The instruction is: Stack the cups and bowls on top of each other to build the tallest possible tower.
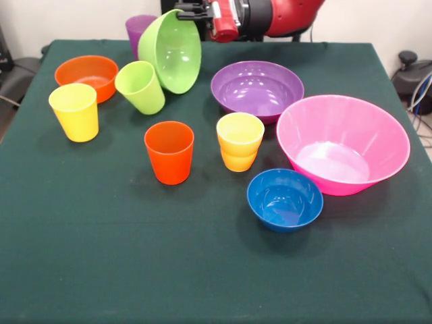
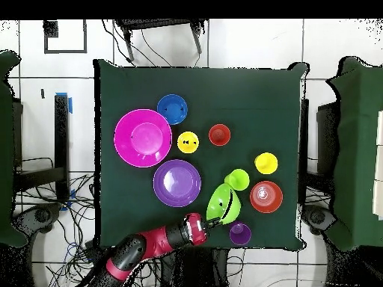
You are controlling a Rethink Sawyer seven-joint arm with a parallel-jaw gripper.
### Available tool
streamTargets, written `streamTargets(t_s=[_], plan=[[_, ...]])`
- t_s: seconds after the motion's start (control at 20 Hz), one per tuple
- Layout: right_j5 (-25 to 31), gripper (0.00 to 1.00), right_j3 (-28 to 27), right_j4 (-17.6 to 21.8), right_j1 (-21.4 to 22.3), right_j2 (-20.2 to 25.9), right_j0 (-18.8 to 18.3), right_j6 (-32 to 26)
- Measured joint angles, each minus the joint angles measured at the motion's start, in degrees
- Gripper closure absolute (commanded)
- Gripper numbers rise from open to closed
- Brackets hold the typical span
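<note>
Green bowl (image 1: pixel 173 50) tilted, gripped at its rim by the jaws; five bowls, five or six cups.

robot lab | green-cloth table (image 2: pixel 112 112) | loose cables (image 2: pixel 75 198) on tiled floor (image 2: pixel 247 45)

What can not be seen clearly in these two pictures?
- Purple cup: front view, partly hidden behind the tilted lime green bowl.
- Pincer: front view, its tips sit at the bowl's rim; open or shut is not clear. Overhead view, too small.
- Arm: front view, cut by the top edge.
</note>
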State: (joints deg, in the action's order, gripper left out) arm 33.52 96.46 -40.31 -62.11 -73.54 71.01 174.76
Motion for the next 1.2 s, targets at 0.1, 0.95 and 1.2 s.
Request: streamTargets(t_s=[0.1,0.95,1.2], plan=[[0.33,1.0,-0.1,0.01,0.07,-0.29,-0.02,0.0],[2.96,1.0,-4.59,0.3,-0.28,-4.81,-3.65,0.0],[4.11,1.0,-5.07,0.3,-0.31,-5.37,-3.73,0.0]])
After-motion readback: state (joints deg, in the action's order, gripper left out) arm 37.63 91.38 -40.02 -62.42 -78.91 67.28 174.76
